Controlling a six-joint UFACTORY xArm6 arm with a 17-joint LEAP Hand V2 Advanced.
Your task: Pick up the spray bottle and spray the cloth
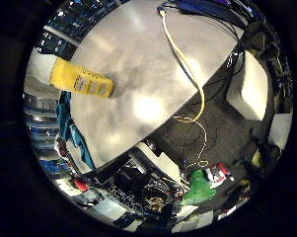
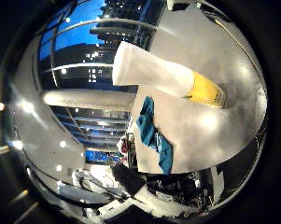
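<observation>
A: Where is the bottle (image 2: 170,77)?

B: Standing on the grey table (image 1: 138,64), yellow at the base and white above. It fills a fair part of the thumb-side view, so I judge it near the palm, but nothing touches it.

A: So it isn't picked up yet?

B: No. Its base rests on the table top. The lift is still to do, and the spraying after that. I'd call the task barely begun, an approach at most.

A: And the cloth (image 2: 154,135)?

B: A teal one, rumpled, lying at the table's edge near the bottle but apart from it. It partly hangs over the side. I can't tell whether it is wet.

A: What is the hand doing?

B: I cannot tell. No part of it shows in either view, so its state is unknown.

A: Give me the counts.

B: One bottle, one cloth, one table. Beyond the table, on the dark floor, one white box (image 1: 249,86) and one green thing (image 1: 198,186) among clutter I can't sort out.
</observation>
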